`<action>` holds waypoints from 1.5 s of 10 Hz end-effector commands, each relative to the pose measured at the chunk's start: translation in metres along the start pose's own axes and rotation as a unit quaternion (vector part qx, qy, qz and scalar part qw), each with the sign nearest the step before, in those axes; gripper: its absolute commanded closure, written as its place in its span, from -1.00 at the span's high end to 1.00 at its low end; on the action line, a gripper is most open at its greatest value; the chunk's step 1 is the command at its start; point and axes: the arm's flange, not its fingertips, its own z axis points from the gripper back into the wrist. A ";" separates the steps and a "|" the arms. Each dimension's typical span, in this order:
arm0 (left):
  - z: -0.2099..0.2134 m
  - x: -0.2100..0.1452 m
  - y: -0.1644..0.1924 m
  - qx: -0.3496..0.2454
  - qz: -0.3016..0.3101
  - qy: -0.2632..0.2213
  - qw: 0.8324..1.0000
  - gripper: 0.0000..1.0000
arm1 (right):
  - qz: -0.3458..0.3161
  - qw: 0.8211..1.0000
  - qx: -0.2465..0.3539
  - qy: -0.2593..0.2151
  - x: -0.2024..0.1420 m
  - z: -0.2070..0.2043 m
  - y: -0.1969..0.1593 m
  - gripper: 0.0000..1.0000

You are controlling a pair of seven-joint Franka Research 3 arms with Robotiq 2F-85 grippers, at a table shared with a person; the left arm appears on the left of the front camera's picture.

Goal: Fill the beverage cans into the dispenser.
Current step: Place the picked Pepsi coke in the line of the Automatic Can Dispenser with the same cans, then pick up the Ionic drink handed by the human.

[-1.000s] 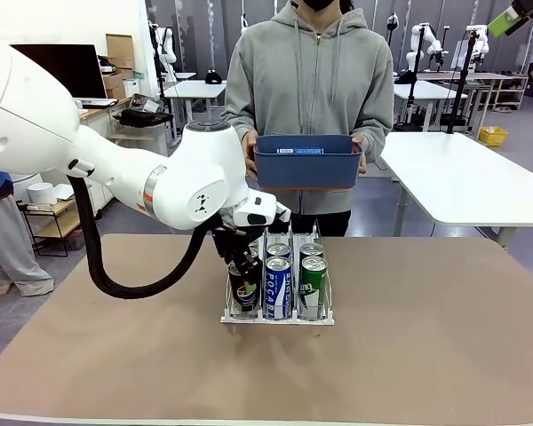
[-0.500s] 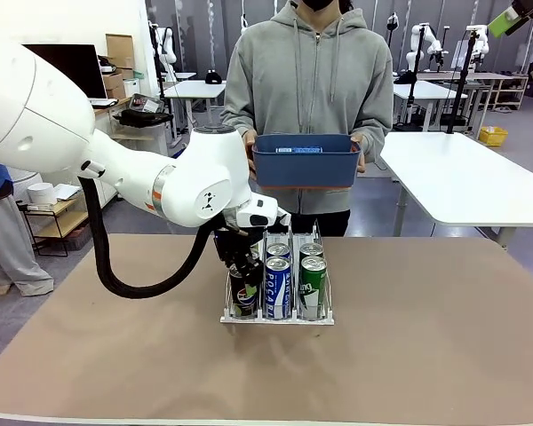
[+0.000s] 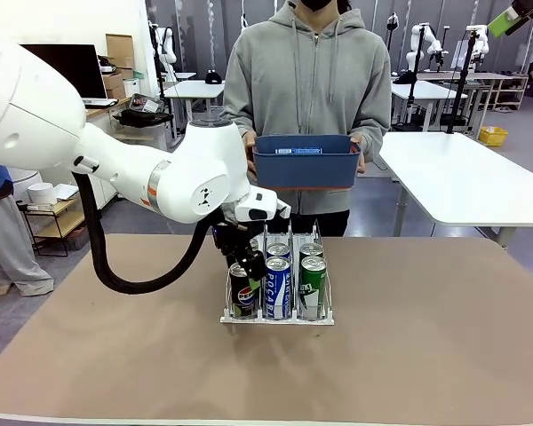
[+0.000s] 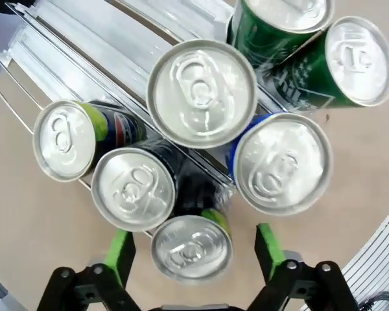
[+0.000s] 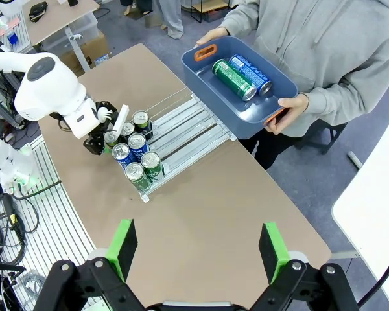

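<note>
- The left fingers (image 4: 121, 254) were clamped on a black Pepsi can (image 4: 191, 248) a second ago and have now sprung apart. The can stands free between the green pads and, as far as the wrist view shows, touches neither.
- The can sits directly under the fingers in the outer lane of the dispenser (image 3: 275, 319). It is the last in a row of three, with the two other cans just beyond it.
- The lane beside the fingers holds two cans, one of them a blue Pocari Sweat can (image 4: 282, 162). The lane farthest from the fingers holds two green cans (image 4: 360, 61).
- This placement looks done. The left arm probably has to lift straight up, so the pads clear the can top without tipping it.
- The right fingers (image 5: 124, 245) are spread and hold nothing. They hang high above the surface (image 5: 246, 214), well apart from the dispenser.
- Far across from both pairs of fingers, a person holds a blue bin (image 3: 306, 169). A green can (image 5: 232, 79) and a blue can (image 5: 249, 71) lie inside it.
- Those two cans are not yet loaded, so the filling looks mostly done.
</note>
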 end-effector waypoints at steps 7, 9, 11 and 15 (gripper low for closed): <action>0.024 -0.015 -0.016 0.021 0.009 -0.027 0.999 1.00 | -0.002 1.000 0.001 0.000 -0.001 0.000 0.001 1.00; 0.024 -0.015 -0.016 0.021 0.009 -0.027 0.999 1.00 | -0.002 1.000 0.001 0.000 -0.001 0.000 0.001 1.00; 0.024 -0.015 -0.016 0.021 0.009 -0.027 0.999 1.00 | -0.002 1.000 0.001 0.000 -0.001 0.000 0.001 1.00; 0.082 -0.039 -0.010 -0.006 0.006 -0.032 0.999 1.00 | -0.002 1.000 0.001 0.000 -0.001 0.000 0.001 1.00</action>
